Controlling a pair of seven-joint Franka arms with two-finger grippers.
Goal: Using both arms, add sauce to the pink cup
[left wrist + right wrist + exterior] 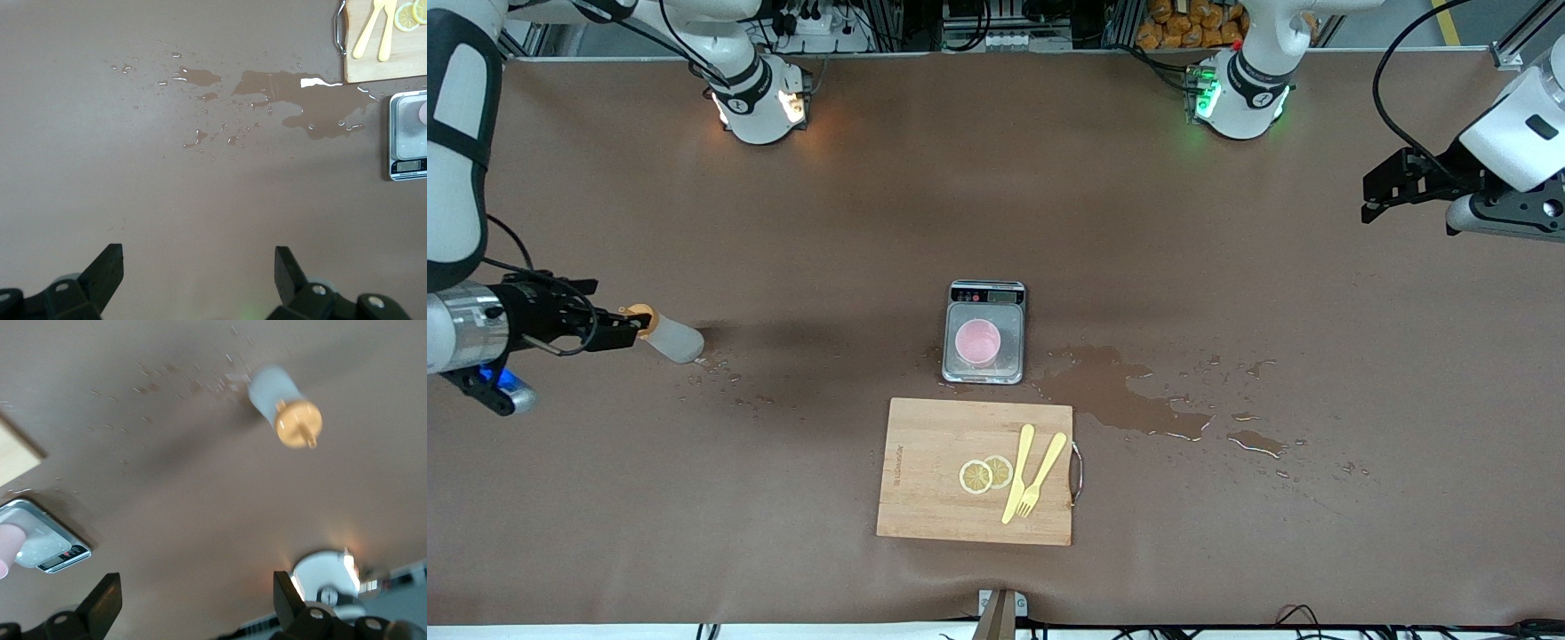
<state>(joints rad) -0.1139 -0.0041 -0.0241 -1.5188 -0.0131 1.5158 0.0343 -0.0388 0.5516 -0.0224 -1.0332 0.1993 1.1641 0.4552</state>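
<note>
While the sauce point(670, 338) stands upright at the right arm's end of the table, about nine o'clock from the pink cup point(978, 341) on the scale point(984, 332), its orange cap points up, with the right gripper point(630, 324) well above it. Its long axis is vertical, and that gripper's fingers are spread, holding nothing. Well apart, the left gripper point(1371, 196) waits open and empty near two o'clock.

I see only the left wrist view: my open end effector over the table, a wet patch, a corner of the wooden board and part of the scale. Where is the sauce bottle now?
Observer: The sauce bottle stands upright on the table, toward the right arm's end, apart from the scale.
Operator: Does the right end effector hold it?
Observer: No. The right end effector is open, well above the bottle's orange cap, with the bottle not between its fingers.
Operator: How does the pink cup stand?
Observer: The pink cup stands upright on the middle of the scale's plate.
</note>
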